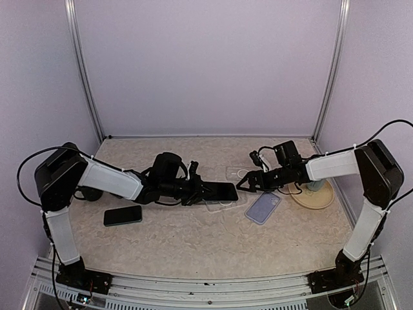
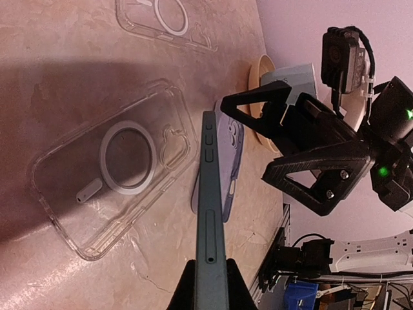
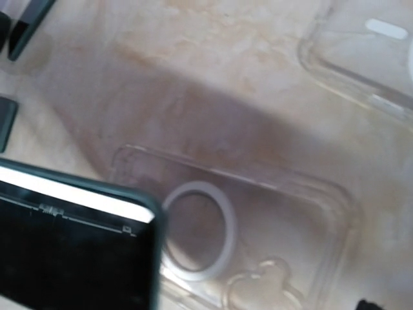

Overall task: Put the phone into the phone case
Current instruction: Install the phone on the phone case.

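Mostly cut off below, the left gripper pinched the phone edge-on by the clear case — right gripper spread wide.

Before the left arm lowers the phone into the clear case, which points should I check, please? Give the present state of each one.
1. Left hand shut on the phone: ok.
2. Phone screen facing up: ok.
3. Phone lined up over the clear case: cannot tell.
4. Right hand open: ok.
5. Right hand steadying the clear case: not ok, it hangs apart from it.
6. Gap to the lilac case: cannot tell.
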Available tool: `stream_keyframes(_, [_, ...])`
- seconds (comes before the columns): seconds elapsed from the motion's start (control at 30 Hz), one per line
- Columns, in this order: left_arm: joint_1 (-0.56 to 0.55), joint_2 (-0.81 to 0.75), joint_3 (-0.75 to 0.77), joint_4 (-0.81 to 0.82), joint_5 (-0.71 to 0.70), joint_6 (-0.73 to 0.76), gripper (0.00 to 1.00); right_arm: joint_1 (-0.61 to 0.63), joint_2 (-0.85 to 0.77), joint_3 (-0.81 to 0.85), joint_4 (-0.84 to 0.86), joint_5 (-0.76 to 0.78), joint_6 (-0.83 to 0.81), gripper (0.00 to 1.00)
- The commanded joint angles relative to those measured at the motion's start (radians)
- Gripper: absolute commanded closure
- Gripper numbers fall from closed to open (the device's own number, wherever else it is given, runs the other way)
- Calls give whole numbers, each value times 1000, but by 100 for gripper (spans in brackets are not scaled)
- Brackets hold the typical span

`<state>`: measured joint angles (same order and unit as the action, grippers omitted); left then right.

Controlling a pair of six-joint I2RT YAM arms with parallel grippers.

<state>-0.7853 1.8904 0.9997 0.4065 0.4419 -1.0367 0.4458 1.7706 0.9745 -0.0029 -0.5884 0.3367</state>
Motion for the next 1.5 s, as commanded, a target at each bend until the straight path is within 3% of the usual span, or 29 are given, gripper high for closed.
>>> stream_keyframes(0.0, [0,22,52,28,29,-6,100,-12,11,-16,63,-56,35,0])
stream_keyframes(1.47, [38,203,170,74,99,-118,100,-10,115,-31,138,-125,60,0])
